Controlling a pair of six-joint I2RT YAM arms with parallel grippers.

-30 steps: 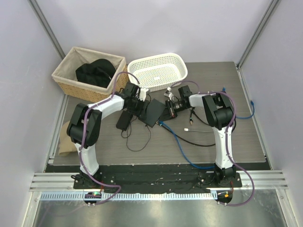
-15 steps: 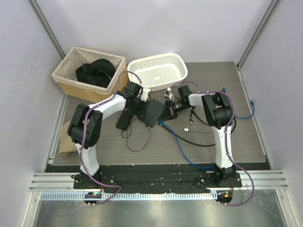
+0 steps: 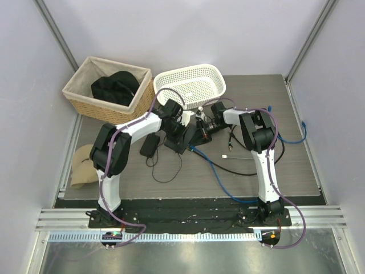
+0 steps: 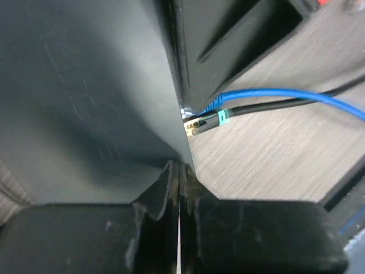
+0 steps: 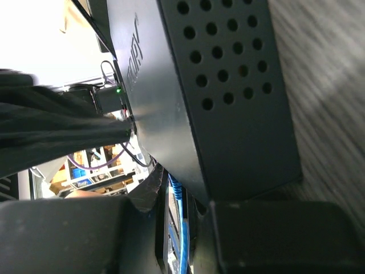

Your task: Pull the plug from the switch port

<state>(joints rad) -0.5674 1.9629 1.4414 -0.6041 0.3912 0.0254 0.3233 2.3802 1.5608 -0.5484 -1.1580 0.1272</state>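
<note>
Matte-black switch (image 4: 85,85) pinned by my pressed-together left fingers (image 4: 151,197), so my right fingers (image 5: 268,240), pinching the blue cable (image 5: 177,220) at lower centre, can tug it free.

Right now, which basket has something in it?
The wicker basket, far left: a black bundle lies inside. The white plastic basket beside it shows only bare mesh.

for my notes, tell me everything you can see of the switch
The switch is a flat matte-black box with round vent holes in one face and faint lettering beside them. It lies on the table; the right gripper's jaws appear clamped on the blue cable beside one corner. A blue cable and a teal-collared black plug run into its edge.
</note>
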